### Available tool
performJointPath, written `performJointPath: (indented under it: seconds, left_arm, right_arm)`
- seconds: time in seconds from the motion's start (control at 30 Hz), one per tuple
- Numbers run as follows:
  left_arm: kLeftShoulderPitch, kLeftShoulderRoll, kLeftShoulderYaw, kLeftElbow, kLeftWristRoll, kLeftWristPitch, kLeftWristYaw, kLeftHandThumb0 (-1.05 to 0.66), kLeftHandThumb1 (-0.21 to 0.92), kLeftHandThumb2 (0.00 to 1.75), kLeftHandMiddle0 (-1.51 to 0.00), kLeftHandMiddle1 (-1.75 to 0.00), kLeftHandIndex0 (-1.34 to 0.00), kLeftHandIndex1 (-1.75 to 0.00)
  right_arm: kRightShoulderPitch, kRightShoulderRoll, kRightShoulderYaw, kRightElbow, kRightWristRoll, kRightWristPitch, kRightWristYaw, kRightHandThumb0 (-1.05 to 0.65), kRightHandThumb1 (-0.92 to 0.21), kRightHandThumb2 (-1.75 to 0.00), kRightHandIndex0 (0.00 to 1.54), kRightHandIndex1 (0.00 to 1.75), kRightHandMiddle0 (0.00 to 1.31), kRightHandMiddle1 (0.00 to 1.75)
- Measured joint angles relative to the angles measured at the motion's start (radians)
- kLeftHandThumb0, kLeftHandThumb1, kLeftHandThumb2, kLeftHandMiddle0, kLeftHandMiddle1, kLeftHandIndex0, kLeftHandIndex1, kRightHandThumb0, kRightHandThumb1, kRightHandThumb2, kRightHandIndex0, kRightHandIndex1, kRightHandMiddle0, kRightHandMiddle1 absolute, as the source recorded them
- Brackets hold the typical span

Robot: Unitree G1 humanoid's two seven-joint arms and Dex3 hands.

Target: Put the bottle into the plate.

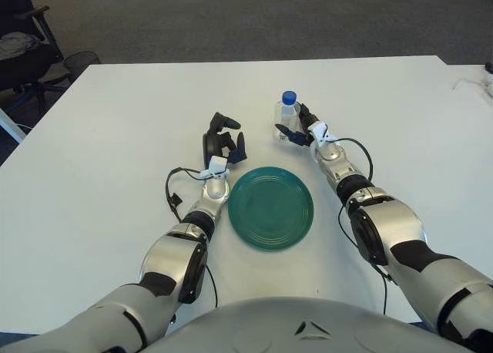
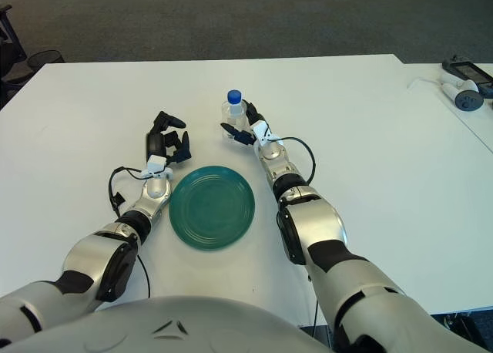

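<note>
The right hand [image 1: 302, 129] holds its fingers open round the small, probably light and slippery bottle [image 1: 286, 119], seemingly mid-body, beyond the plate [image 1: 271, 207].

White table [image 1: 108, 122] over dark grey carpet [image 1: 254, 18]. Black office chair [image 1: 23, 56] at far left (cloth on its seat). Second white table [image 2: 470, 129] adjoins right.

Both head cameras look forward and down at the table [image 1: 115, 122] from just above the arms; both share the area around the right hand [image 1: 302, 129], the right eye set slightly rightward.
</note>
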State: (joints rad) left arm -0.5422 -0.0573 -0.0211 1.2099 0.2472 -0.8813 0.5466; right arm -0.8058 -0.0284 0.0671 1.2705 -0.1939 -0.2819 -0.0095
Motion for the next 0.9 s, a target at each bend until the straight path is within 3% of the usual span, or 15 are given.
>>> performJointPath:
  seconds: [0.43,0.53,0.6,0.63,0.67,0.7,0.77,0.8,0.87,0.9]
  left_arm:
    - [0.000,0.001,0.003,0.000,-0.003,0.016,0.010,-0.46,0.36,1.25,-1.25,-1.75,-0.57,-1.75]
    - [0.000,0.001,0.003,0.001,-0.002,0.018,0.023,-0.46,0.36,1.25,-1.25,-1.75,-0.57,-1.75]
    - [0.000,0.001,0.003,0.001,-0.002,0.020,0.029,-0.46,0.37,1.25,-1.25,-1.75,-0.57,-1.75]
    - [0.000,0.001,0.002,0.001,-0.002,0.021,0.031,-0.46,0.37,1.25,-1.25,-1.75,-0.57,-1.75]
    - [0.000,0.001,0.002,0.001,-0.001,0.023,0.034,-0.46,0.37,1.24,-1.25,-1.75,-0.57,-1.75]
    - [0.000,0.001,0.001,0.001,-0.001,0.024,0.036,-0.46,0.37,1.24,-1.25,-1.75,-0.56,-1.75]
    - [0.000,0.001,0.000,0.001,0.000,0.027,0.040,-0.46,0.38,1.24,-1.25,-1.75,-0.56,-1.75]
    - [0.000,0.001,0.000,0.001,0.000,0.028,0.042,-0.46,0.38,1.23,-1.25,-1.75,-0.56,-1.75]
    - [0.000,0.000,0.000,0.001,0.001,0.028,0.043,-0.45,0.38,1.23,-1.24,-1.75,-0.56,-1.75]
    - [0.000,-0.001,0.000,0.000,0.001,0.028,0.044,-0.45,0.38,1.23,-1.24,-1.75,-0.56,-1.75]
  right_arm:
    - [-0.013,0.007,0.023,0.008,-0.024,0.016,0.002,-1.03,-0.92,-0.24,0.10,0.02,0.00,0.27]
    - [-0.020,0.011,0.033,0.012,-0.034,0.029,-0.009,-0.97,-0.91,-0.23,0.20,0.06,0.00,0.51]
    - [-0.025,0.016,0.040,0.015,-0.046,0.041,-0.029,-0.87,-0.87,-0.20,0.33,0.13,0.00,0.86]
    - [-0.027,0.021,0.043,0.016,-0.052,0.049,-0.043,-0.86,-0.86,-0.20,0.35,0.14,0.00,0.94]
    - [-0.028,0.025,0.045,0.017,-0.056,0.056,-0.056,-0.81,-0.82,-0.22,0.38,0.27,0.03,1.18]
    - [-0.030,0.030,0.047,0.018,-0.059,0.063,-0.072,-0.79,-0.80,-0.24,0.38,0.35,0.04,1.27]
    - [-0.032,0.040,0.051,0.019,-0.068,0.075,-0.109,-0.71,-0.67,-0.42,0.38,0.77,0.17,1.55]
    - [-0.032,0.045,0.053,0.019,-0.073,0.080,-0.133,-0.69,-0.63,-0.46,0.41,0.91,0.24,1.59]
    - [-0.033,0.051,0.059,0.021,-0.085,0.085,-0.183,-0.60,-0.53,-0.58,0.53,1.36,0.45,1.68]
    - [-0.032,0.052,0.061,0.023,-0.092,0.085,-0.211,-0.58,-0.51,-0.61,0.57,1.44,0.49,1.70]
